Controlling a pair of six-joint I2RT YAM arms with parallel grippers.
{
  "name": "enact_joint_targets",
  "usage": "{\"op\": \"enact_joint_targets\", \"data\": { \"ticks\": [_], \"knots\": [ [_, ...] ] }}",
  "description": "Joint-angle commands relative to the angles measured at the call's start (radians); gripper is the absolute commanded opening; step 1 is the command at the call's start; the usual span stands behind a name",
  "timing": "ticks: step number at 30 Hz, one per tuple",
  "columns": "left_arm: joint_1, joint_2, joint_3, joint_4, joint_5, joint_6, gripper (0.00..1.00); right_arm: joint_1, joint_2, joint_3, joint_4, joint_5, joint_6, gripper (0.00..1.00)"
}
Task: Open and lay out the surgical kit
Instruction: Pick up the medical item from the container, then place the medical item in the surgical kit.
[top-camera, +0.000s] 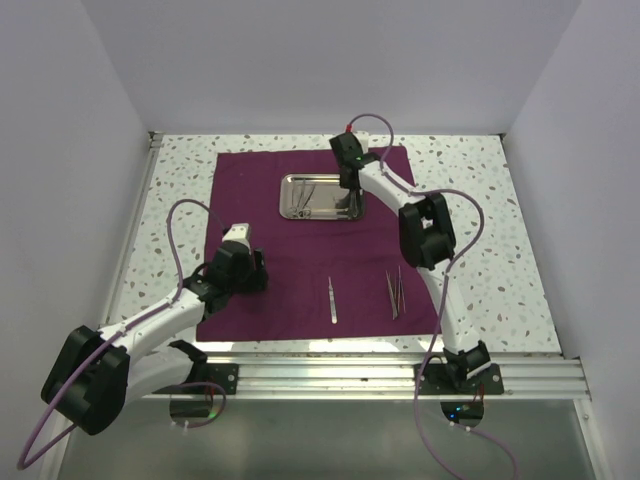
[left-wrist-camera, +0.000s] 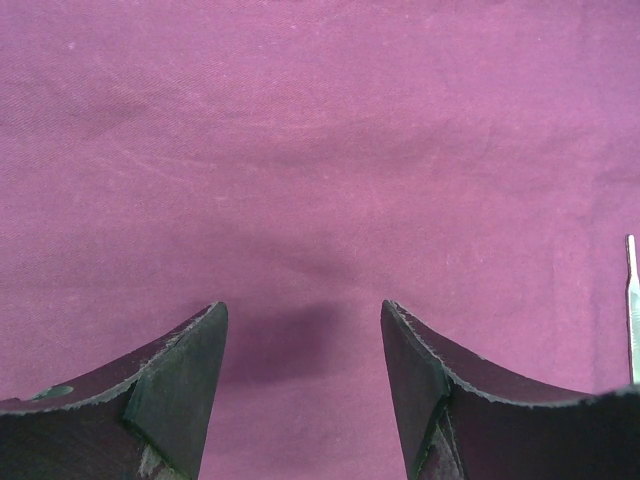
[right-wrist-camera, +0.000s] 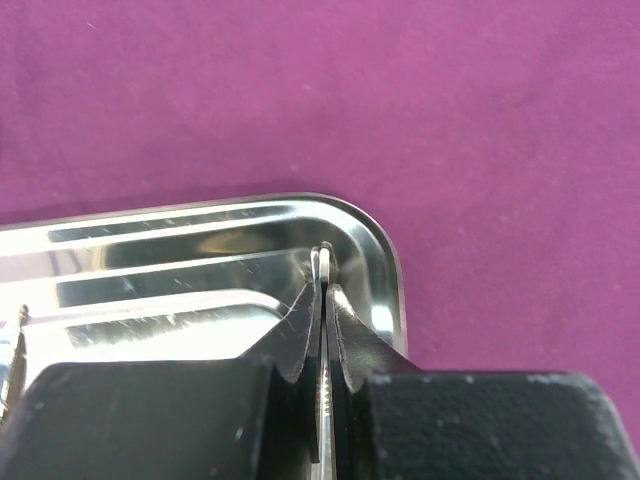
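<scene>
The surgical kit's magenta cloth (top-camera: 300, 250) lies spread flat on the table. A shiny steel tray (top-camera: 284, 196) sits on its far half with thin silver instruments (top-camera: 305, 197) inside. My right gripper (top-camera: 347, 205) reaches down into the tray's right end. In the right wrist view the right gripper (right-wrist-camera: 324, 275) is shut on a thin silver instrument (right-wrist-camera: 321, 262) that stands on edge near the tray's corner (right-wrist-camera: 385, 250). My left gripper (left-wrist-camera: 304, 315) hangs open over bare cloth (left-wrist-camera: 300, 150), holding nothing.
A silver scalpel handle lies on the near part of the cloth, and its tip shows at the left wrist view's right edge (left-wrist-camera: 632, 310). Further thin instruments (top-camera: 394, 290) lie to its right. Speckled tabletop (top-camera: 180, 200) borders the cloth; white walls enclose the table.
</scene>
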Motion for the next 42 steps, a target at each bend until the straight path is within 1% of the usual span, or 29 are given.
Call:
{"op": "enact_joint_targets", "data": {
  "ticks": [1, 9, 12, 15, 16, 18, 19, 21, 22, 23, 24, 25, 26, 27, 28, 29, 30, 31, 34, 38, 42],
  "knots": [
    [-0.005, 0.003, 0.024, 0.04, -0.022, 0.01, 0.66, -0.012, -0.131, -0.035, -0.004, -0.011, -0.009, 0.0],
    [-0.01, -0.012, 0.024, 0.034, -0.031, 0.008, 0.66, -0.002, -0.255, -0.092, 0.006, -0.017, -0.016, 0.0],
    [-0.011, -0.012, 0.022, 0.034, -0.033, 0.008, 0.66, 0.014, -0.313, -0.159, 0.032, -0.032, -0.003, 0.0],
    [-0.011, -0.016, 0.025, 0.032, -0.033, 0.01, 0.66, 0.048, -0.397, -0.27, 0.057, -0.049, 0.018, 0.0],
    [-0.011, -0.017, 0.024, 0.029, -0.031, 0.007, 0.66, 0.059, -0.451, -0.341, 0.065, -0.049, 0.024, 0.0],
    [-0.013, -0.023, 0.022, 0.029, -0.03, 0.007, 0.66, 0.099, -0.506, -0.431, 0.103, -0.052, 0.05, 0.0],
    [-0.013, -0.026, 0.024, 0.029, -0.028, 0.007, 0.66, 0.111, -0.543, -0.528, 0.117, -0.055, 0.064, 0.0],
    [-0.013, -0.031, 0.022, 0.025, -0.034, 0.002, 0.67, 0.154, -0.646, -0.641, 0.178, -0.064, 0.112, 0.0],
    [-0.013, -0.031, 0.025, 0.023, -0.043, -0.001, 0.68, 0.169, -0.68, -0.746, 0.198, -0.067, 0.127, 0.0],
    [-0.013, -0.031, 0.027, 0.019, -0.046, -0.003, 0.69, 0.203, -0.741, -0.793, 0.216, -0.067, 0.153, 0.0],
    [-0.013, -0.031, 0.027, 0.016, -0.046, -0.007, 0.71, 0.218, -0.765, -0.833, 0.23, -0.072, 0.171, 0.0],
    [-0.013, -0.031, 0.03, 0.011, -0.06, -0.012, 0.72, 0.235, -0.787, -0.909, 0.244, -0.076, 0.184, 0.0],
    [-0.013, -0.031, 0.032, 0.0, -0.063, -0.015, 0.75, 0.273, -0.815, -0.943, 0.256, -0.075, 0.202, 0.0],
    [-0.013, -0.035, 0.032, -0.003, -0.068, -0.019, 0.77, 0.294, -0.856, -0.974, 0.263, -0.063, 0.22, 0.0],
    [-0.013, -0.037, 0.033, -0.004, -0.072, -0.023, 0.8, 0.31, -0.878, -1.03, 0.269, -0.055, 0.233, 0.0],
    [-0.013, -0.042, 0.033, -0.014, -0.079, -0.026, 0.99, 0.35, -0.894, -1.054, 0.273, -0.05, 0.248, 0.0],
    [-0.013, -0.054, 0.033, -0.015, -0.085, -0.033, 0.99, 0.364, -0.922, -1.074, 0.269, -0.046, 0.259, 0.0],
    [-0.013, -0.063, 0.029, -0.012, -0.082, -0.033, 0.99, 0.395, -0.931, -1.109, 0.269, -0.049, 0.268, 0.0],
    [-0.013, -0.091, 0.015, -0.007, -0.08, -0.033, 0.99, 0.43, -0.948, -1.158, 0.264, -0.047, 0.302, 0.0],
    [-0.013, -0.098, 0.013, -0.009, -0.08, -0.033, 0.99, 0.482, -0.936, -1.194, 0.27, -0.044, 0.336, 0.0],
    [-0.013, -0.085, 0.016, -0.009, -0.08, -0.032, 0.99, 0.495, -0.904, -1.213, 0.276, -0.038, 0.356, 0.0]
  ]
}}
